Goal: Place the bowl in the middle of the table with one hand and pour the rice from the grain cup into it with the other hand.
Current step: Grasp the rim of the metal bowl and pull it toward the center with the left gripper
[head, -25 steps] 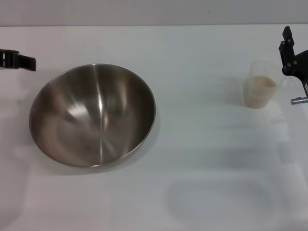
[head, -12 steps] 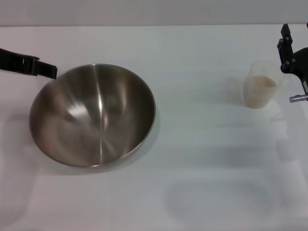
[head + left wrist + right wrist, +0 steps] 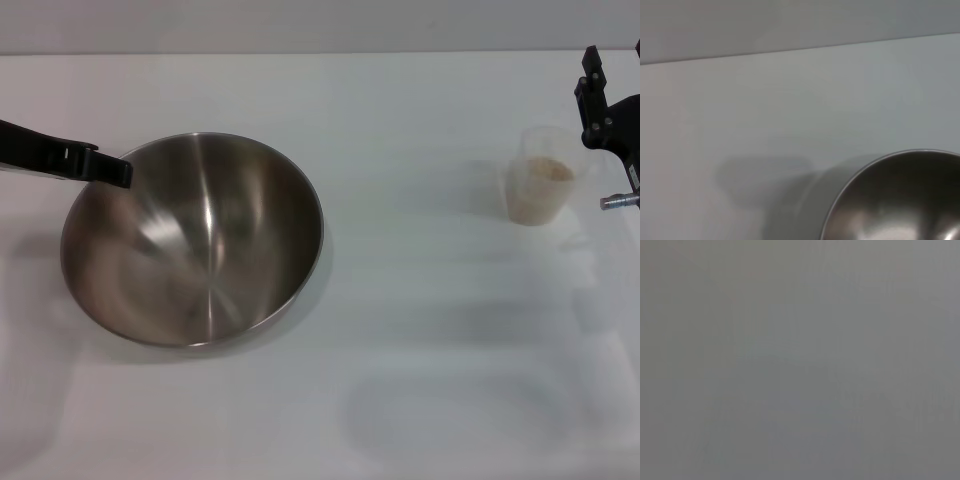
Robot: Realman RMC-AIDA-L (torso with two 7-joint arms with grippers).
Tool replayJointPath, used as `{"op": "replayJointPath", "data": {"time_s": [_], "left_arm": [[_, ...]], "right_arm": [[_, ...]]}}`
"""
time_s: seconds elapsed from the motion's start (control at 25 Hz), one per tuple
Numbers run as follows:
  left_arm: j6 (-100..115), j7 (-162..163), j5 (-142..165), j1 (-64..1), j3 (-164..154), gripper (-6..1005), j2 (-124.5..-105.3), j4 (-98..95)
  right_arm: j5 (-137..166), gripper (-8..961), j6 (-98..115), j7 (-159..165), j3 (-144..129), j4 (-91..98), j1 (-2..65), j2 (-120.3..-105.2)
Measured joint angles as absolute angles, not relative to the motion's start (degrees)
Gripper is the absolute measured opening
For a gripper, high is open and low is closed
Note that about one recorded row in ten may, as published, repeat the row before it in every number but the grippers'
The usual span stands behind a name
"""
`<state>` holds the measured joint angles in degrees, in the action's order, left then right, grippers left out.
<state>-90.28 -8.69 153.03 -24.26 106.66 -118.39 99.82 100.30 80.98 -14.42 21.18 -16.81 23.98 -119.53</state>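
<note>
White bench [image 3: 420, 330] runs the full width of the room in front of the robot, with a pale wall behind it and nothing else on it but two things.

Far to the left, the left gripper [image 3: 118, 172] comes in from above, pointing steeply down, its dark tip right at the far-left rim of the bowl [image 3: 200, 245]. Whether its fingers are spread or pinched I cannot tell; only one dark bar shows, and it does not look to have hold of the rim. The steel bowl sits just beyond that tip, left of the bench's centre and empty. My worry here: if the tip rides over the rim instead of straddling it, it will shove the bowl sideways or tip it on its rounded base.

Well apart to the right, the grain cup [image 3: 541, 188] stands upright with rice [image 3: 549, 170] partway up. The right gripper [image 3: 600, 100] hovers just beside it, on the cup's right; its fingers' spread is unclear and they grip nothing that I can see. A clumsy approach could knock the light cup over and scatter grains.
</note>
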Motion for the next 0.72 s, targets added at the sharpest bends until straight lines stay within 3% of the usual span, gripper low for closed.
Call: {"op": "replayJointPath", "data": {"time_s": [0.72], "left_arm": [[-82.8,-9.6,153.0,-24.9,104.0,737,-118.33,90.0]], "right_arm": [[100.3,501,81.0,-15.1,21.2,-16.7,24.3,-119.40]]}}
